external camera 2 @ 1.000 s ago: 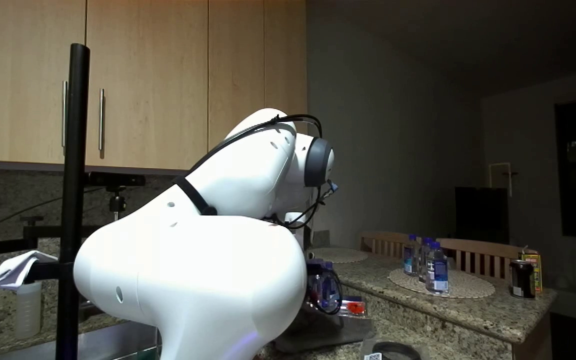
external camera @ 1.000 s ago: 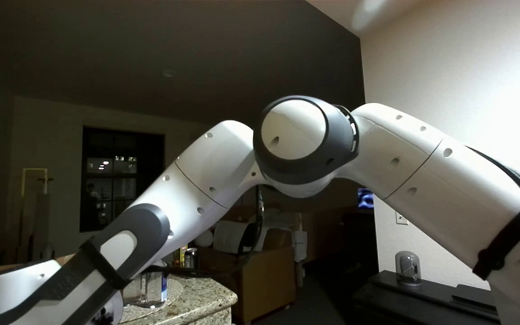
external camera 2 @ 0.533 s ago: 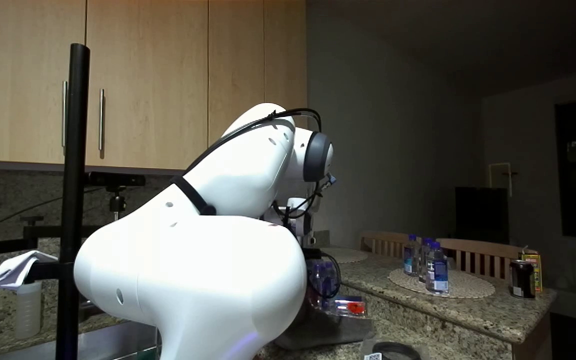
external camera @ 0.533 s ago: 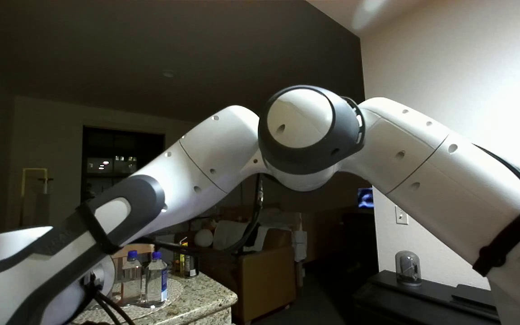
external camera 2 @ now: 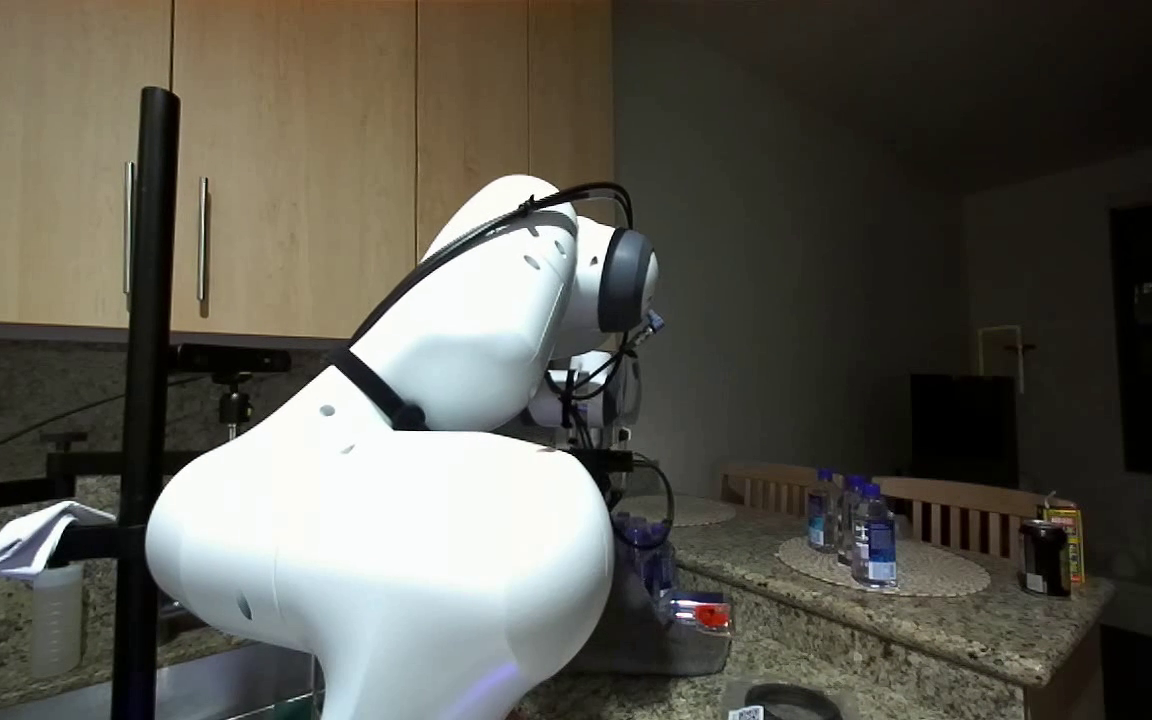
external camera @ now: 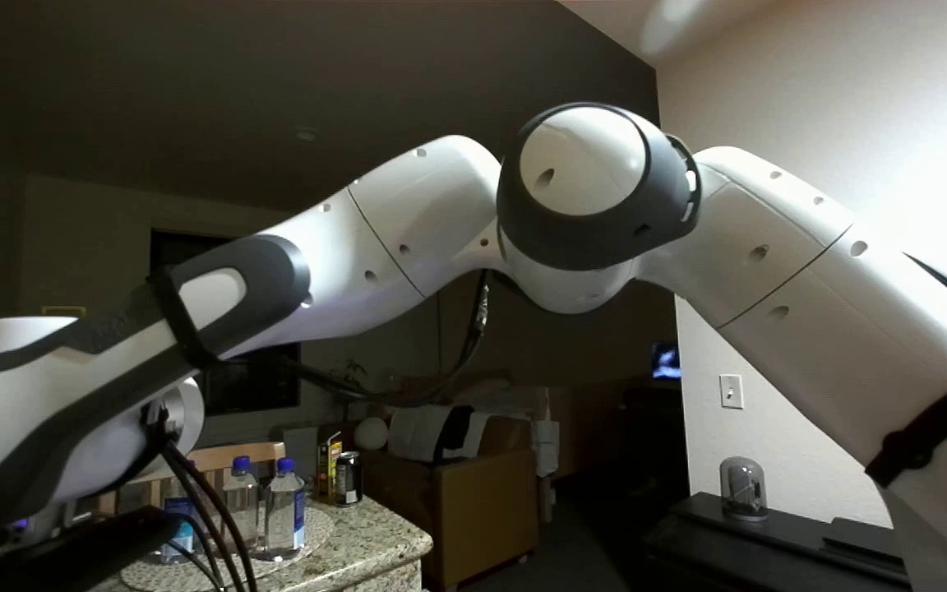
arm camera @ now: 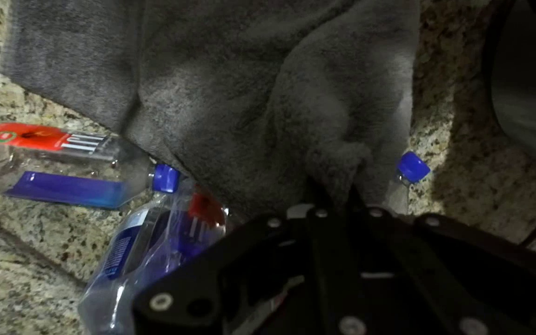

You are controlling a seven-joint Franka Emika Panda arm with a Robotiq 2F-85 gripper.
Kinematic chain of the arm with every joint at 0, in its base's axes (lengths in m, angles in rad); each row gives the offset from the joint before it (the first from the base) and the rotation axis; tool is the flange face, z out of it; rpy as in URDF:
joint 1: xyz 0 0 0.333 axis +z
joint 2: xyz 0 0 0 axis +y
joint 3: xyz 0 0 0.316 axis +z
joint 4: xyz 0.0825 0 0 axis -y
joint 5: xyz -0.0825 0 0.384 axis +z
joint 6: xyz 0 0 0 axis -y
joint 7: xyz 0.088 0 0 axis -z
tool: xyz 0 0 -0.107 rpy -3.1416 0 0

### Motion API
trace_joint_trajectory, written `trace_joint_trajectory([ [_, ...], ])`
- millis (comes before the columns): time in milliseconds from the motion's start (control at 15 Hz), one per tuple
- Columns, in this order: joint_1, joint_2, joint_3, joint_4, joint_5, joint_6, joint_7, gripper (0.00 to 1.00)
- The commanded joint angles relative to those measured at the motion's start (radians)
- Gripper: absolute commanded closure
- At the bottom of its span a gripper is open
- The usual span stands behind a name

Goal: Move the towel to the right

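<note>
The grey fluffy towel point(arm camera: 212, 102) fills the upper middle of the wrist view, its far part spread over the granite counter. My gripper point(arm camera: 335, 187) is shut on a pinched fold of the towel, which bunches up into a peak between the fingertips. In an exterior view part of the towel point(external camera 2: 676, 645) shows low behind the robot's white arm, on the counter. The fingers and the pinched fold are hidden behind the arm there. The fingers cannot be made out in the view with the bent arm point(external camera: 408, 222) either.
Clear bottles point(arm camera: 151, 251) lie against the towel's lower left edge, one with a red label point(arm camera: 40, 139). A blue bottle cap point(arm camera: 413, 166) pokes out at right. A dark rounded object point(arm camera: 528, 93) stands at far right. Upright bottles point(external camera 2: 874, 540) and a can point(external camera 2: 1044, 558) stand on the raised counter.
The arm has risen in both exterior views, with the elbow and wrist higher. The visible towel edge has drawn up and inward. The red-labelled bottle has tilted slightly.
</note>
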Motion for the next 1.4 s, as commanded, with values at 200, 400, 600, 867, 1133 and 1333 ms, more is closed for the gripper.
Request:
trace_joint_trajectory([
  [200,-0.010,-0.127,-0.037,-0.050,0.008,-0.012,0.109,0.92],
  [400,-0.041,-0.171,-0.044,-0.087,0.023,0.002,0.108,0.92],
  [600,-0.086,-0.216,-0.047,-0.124,0.041,-0.002,0.080,0.92],
  [867,-0.173,-0.295,-0.035,-0.196,0.101,0.002,0.011,0.92],
  [1133,-0.262,-0.381,-0.015,-0.275,0.204,0.001,-0.133,0.92],
  [1333,-0.324,-0.443,-0.006,-0.332,0.301,-0.019,-0.274,0.92],
])
